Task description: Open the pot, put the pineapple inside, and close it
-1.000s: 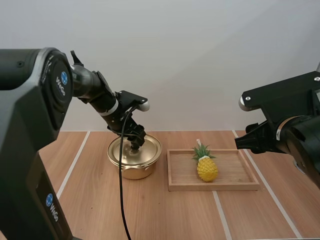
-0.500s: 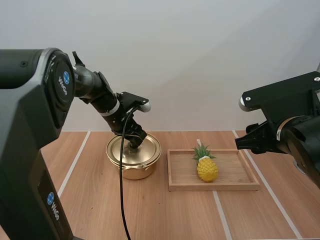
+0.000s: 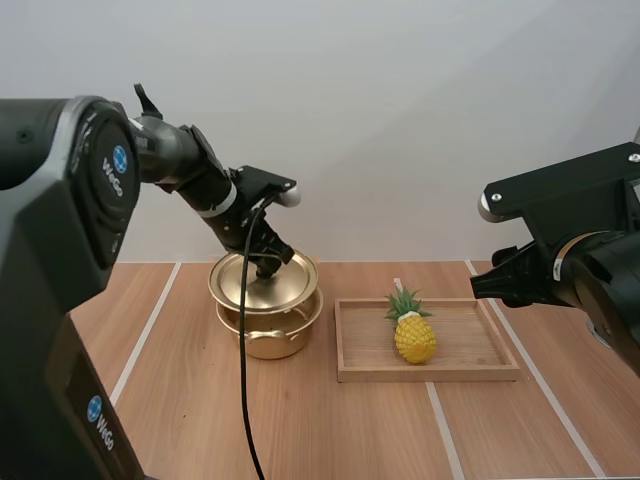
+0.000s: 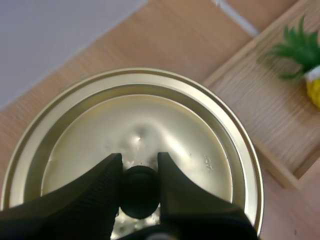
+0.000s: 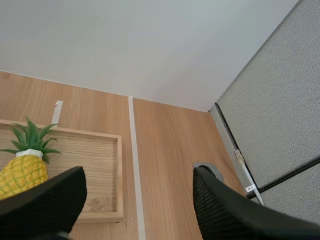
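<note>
- The lid sat flush on the pot a second ago. Now it hangs clear above the rim, slightly tilted, with a gap between the two.
- The left fingers are clamped on the black knob, one on each side. The lid disc spreads out below them.
- Meaning: the pot is open and the first step is as good as done. The lid likely needs parking on the counter before anything goes in.
- The pineapple sits in the tray, well off to the right of the left fingers. It is ahead of the right fingers, which stand wide apart and hold nothing.
- Lid and pot: thin, shiny gold metal. The lid is stepped in rings and its centre is faintly dented. The knob is round and matte.
- Pineapple: small and yellow, with scaly skin and a stiff green crown; probably plastic. Tray: pale wood, shallow, with a raised rim.
</note>
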Robot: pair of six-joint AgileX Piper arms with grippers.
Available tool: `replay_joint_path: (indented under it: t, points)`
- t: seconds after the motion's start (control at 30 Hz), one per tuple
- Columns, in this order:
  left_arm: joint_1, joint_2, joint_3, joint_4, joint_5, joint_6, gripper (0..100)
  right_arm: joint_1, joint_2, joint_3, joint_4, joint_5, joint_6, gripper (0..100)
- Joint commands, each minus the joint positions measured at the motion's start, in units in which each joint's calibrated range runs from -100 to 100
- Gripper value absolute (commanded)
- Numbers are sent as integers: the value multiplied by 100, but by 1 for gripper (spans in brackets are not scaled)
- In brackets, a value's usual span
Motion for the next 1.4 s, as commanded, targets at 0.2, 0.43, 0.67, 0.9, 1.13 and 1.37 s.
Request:
replay_joint_path:
  t: [0.2, 0.43, 0.67, 0.9, 1.13, 1.37]
  points:
    - [-9, -1558, -1498, -476, -1187, -29, 0, -16, -24, -63, 34, -18, -28, 100]
    - [-9, -2830, -2435, -1469, -6055, -29, 0, -16, -24, -63, 91, -288, -28, 100]
    - [-9, -3301, -3565, -1554, -8326, -299, 0, -16, -24, -63, 673, -589, -194, 100]
    - [-9, -3387, -4748, -1424, -9316, -1258, 0, -16, -11, -63, 1466, -710, -558, 100]
    - [-9, -3387, -5645, -742, -8993, -1787, 0, -16, 802, -63, 2447, -1201, -1179, 100]
    - [-9, -3387, -6022, -720, -8234, -1797, 0, -16, 1921, -63, 3742, -1882, -2198, 100]
